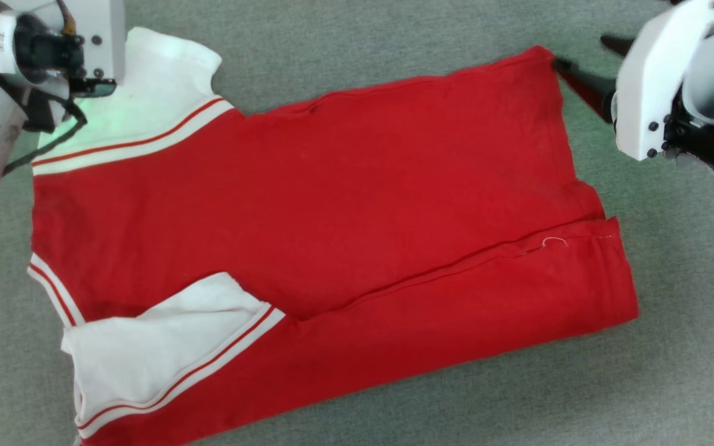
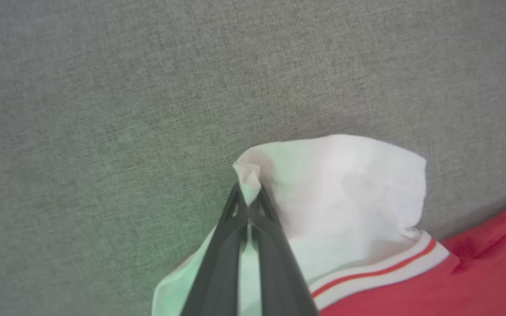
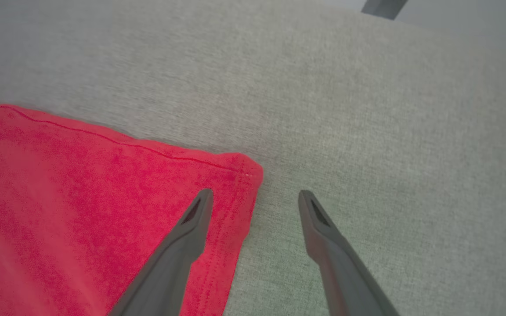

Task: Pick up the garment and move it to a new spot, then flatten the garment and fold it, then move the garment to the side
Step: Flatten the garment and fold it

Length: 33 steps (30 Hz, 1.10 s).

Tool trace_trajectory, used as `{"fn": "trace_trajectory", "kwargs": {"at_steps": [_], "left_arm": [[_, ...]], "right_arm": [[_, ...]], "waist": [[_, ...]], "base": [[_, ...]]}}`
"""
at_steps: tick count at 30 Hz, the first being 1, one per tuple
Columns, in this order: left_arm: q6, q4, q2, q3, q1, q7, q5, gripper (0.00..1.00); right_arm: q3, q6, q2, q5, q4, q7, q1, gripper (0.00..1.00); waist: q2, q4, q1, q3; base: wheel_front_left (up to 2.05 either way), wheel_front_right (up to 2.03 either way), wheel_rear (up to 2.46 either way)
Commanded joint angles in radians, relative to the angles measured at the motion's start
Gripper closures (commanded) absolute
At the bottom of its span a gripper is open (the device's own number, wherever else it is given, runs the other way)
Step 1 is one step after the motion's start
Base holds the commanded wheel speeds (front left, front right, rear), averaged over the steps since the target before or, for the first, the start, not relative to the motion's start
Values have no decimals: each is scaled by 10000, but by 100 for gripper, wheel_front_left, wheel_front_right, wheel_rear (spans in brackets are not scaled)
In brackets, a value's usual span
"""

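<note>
The garment [image 1: 332, 204] lies spread on the grey fabric surface, red side up, with its near long edge folded over along a diagonal seam. Its print is hidden. One white sleeve [image 1: 158, 80] sticks out at the far left and the other [image 1: 146, 353] lies at the near left. My left gripper [image 2: 248, 197] is shut on the tip of the far sleeve [image 2: 345, 188], pinching a small peak of white cloth. My right gripper [image 3: 256, 193] is open, straddling the red hem corner [image 3: 235, 175]: one finger is over the cloth, the other over bare surface. That gripper [image 1: 580, 52] sits at the garment's far right corner.
Grey woven surface [image 1: 357, 396] extends on all sides of the garment. My left wrist housing [image 1: 66, 49] overhangs the far sleeve. A dark object [image 3: 384, 6] shows at the surface's far edge in the right wrist view.
</note>
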Motion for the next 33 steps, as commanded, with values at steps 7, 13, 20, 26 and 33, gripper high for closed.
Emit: {"fn": "trace_trajectory", "kwargs": {"at_steps": [7,13,20,26,33], "left_arm": [[-260,387,-322,-40,-138,-101,-11,100],[-430,674,-507,-12,-259,-202,-41,100],[-590,1016,-698,-21,-346,-291,-53,100],[-809,1248,-813,132,-359,-666,-133,100],[-1236,1349,-800,400,-434,-1297,-320,100]], "right_arm": [[179,-6,300,277,1798,2520,-942,0],[85,-4,765,257,2584,3425,-1251,0],[304,-1,1123,179,3196,4001,-1503,100],[247,-4,945,185,3149,3327,-1756,100],[579,-4,376,523,2703,1831,-1521,100]], "waist": [[0,234,0,65],[0,325,0,164],[0,390,0,246],[0,501,0,93],[0,817,0,-385]], "base": [[0,0,0],[0,0,0],[0,0,0],[0,0,0],[0,0,0]]}}
